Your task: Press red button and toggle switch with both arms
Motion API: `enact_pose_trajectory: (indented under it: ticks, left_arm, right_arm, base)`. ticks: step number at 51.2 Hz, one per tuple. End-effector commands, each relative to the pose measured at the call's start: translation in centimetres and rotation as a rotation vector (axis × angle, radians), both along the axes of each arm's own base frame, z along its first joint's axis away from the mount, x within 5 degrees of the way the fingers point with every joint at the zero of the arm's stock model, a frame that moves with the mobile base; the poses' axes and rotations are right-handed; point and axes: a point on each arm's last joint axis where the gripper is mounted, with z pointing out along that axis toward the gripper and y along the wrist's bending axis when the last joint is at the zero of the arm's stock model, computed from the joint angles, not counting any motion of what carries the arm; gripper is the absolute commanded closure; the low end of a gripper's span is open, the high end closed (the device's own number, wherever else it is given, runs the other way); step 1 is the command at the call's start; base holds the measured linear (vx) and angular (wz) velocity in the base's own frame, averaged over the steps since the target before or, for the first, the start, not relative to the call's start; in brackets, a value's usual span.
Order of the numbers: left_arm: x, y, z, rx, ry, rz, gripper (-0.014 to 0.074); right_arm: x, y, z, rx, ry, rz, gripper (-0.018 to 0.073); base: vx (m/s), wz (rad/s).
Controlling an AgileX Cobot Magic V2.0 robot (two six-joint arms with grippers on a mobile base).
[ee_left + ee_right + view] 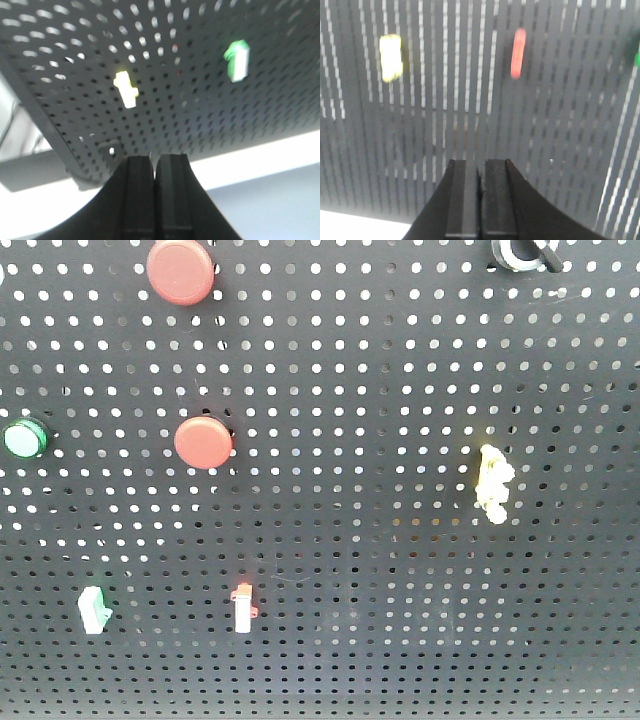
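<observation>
A dark pegboard (pixel 400 570) fills the front view. It carries two red buttons, one at the top (pixel 180 270) and one lower (pixel 203 443). A white toggle switch with a red tip (pixel 243 607) and a green and white toggle (pixel 92 608) sit lower down. No arm shows in the front view. My left gripper (pixel 155 159) is shut and empty below the board's lower edge, under a pale toggle (pixel 126 89) and a green toggle (pixel 237 61). My right gripper (pixel 481 162) is shut and empty, facing the board below a blurred red shape (pixel 518 46).
A green round button (pixel 22 438) sits at the left edge, a yellow switch (pixel 492 483) at the right, and a black knob (pixel 522 252) at the top right. The right wrist view is streaked; a yellow blur (pixel 390 57) shows at its upper left.
</observation>
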Motion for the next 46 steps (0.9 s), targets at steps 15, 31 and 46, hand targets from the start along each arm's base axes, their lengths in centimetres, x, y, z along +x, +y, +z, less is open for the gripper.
enact_pose_trajectory:
  ticks: [15,31,46]
  left_arm:
    - [-3.7,1.9,-0.2,-0.07,-0.195,0.007,0.0595]
    - [-3.7,1.9,-0.2,-0.068,-0.186,0.01,0.0595]
    - [-3.7,1.6,-0.2,-0.092,-0.194,-0.011,0.0595]
  right_arm:
    - [1.2,0.1,-1.3,0.002,0.011,-0.007,0.0562]
    - [1.2,0.2,-1.5,-0.001,0.028,-0.007,0.0562]
    - [1.3,0.2,-1.4,-0.001,0.026,-0.007,0.0562]
  base:
    - [0.0,0.0]
    - [0.0,0.0]
    - [0.0,0.0]
